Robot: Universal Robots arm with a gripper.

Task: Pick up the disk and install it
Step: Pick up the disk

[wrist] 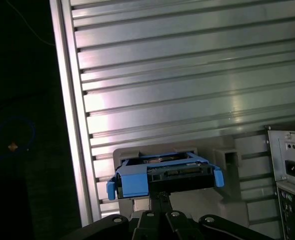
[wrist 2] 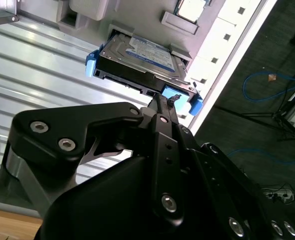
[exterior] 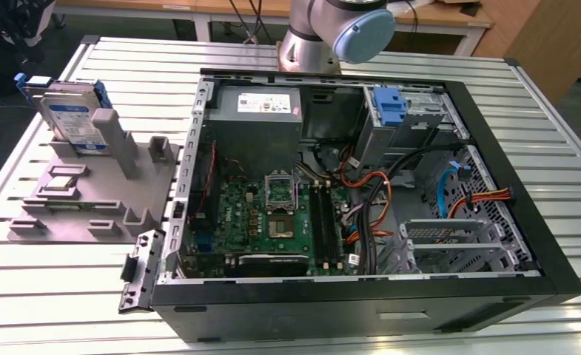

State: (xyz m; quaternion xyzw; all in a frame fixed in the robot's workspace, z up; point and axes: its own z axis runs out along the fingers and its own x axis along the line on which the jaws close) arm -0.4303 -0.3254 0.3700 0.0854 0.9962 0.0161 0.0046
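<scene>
Disk (exterior: 73,118) stood at ten o'clock from the case (exterior: 369,299) in the exterior view; the second wrist view showed the tool (wrist 2: 163,101) near its edge, shut and empty.

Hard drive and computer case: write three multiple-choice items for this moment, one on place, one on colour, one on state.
1. Where is the hard drive? A. in a drive bay; B. upright in the grey fixture, at the exterior view's left of the computer case; C. on the floor.
2. Its carrier is: A. red; B. blue; C. yellow.
3. The case is: A. open; B. closed; C. overturned.
Answers: 1 B, it stands in the fixture's slot; 2 B, a blue frame in both wrist views; 3 A, the motherboard shows.
</scene>
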